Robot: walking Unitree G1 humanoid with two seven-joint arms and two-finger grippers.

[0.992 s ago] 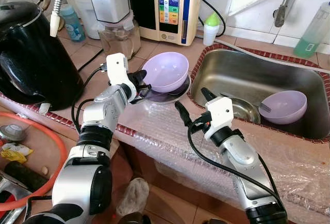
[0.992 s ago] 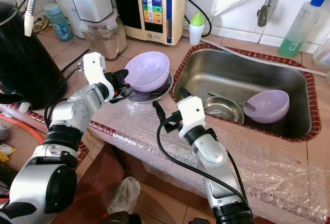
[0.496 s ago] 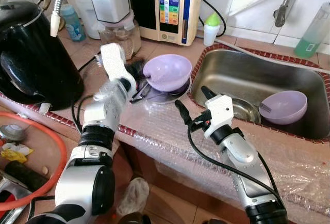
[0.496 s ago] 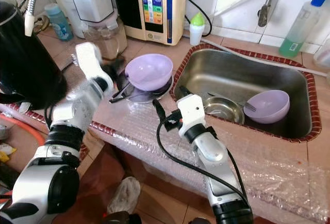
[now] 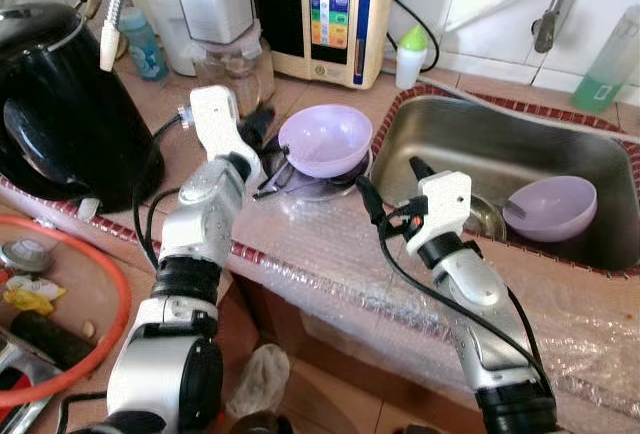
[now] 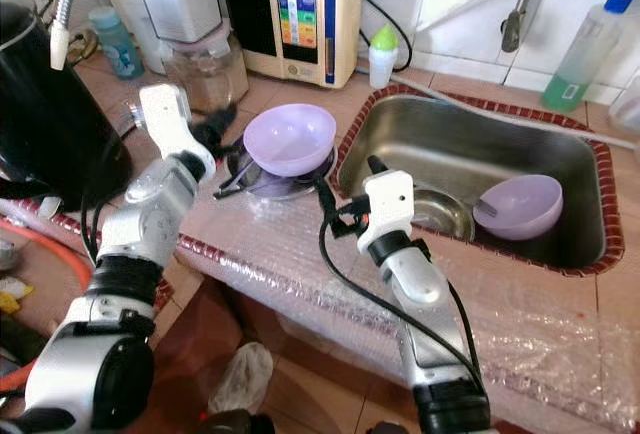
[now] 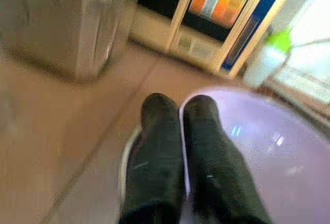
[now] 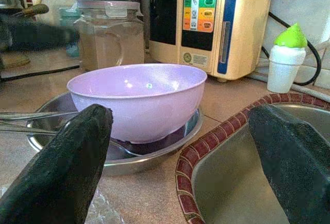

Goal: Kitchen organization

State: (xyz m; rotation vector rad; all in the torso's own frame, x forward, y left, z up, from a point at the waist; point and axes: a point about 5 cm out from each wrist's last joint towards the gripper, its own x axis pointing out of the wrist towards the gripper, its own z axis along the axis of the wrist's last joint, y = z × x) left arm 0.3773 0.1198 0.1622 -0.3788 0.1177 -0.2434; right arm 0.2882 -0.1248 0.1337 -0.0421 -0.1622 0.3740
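Bowls: we count two purple ones. One bowl (image 5: 325,140) sits on a steel plate (image 8: 121,154) on the counter, left of the sink; the second bowl (image 5: 549,207) lies inside the sink (image 5: 470,144) at its right end.
Plate contents: besides the bowl, we see the handles of some cutlery (image 8: 31,121) resting across it; how many pieces, we cannot tell.
Sink contents: the second bowl, a steel dish (image 6: 437,213) beside it, and a fork (image 5: 510,207) leaning at the bowl's edge.
Left gripper (image 7: 181,111): its two fingers are pressed together, at the left rim of the counter bowl. They do not pinch the rim.
Right gripper (image 5: 392,182): fingers spread wide apart, holding nothing, hovering over the bubble wrap (image 5: 330,244) at the near counter edge, just left of the sink.
Far counter: one black kettle (image 5: 60,104), one glass jar (image 8: 109,33), one water machine (image 5: 335,14), one small white bottle with a green cap (image 5: 408,57).
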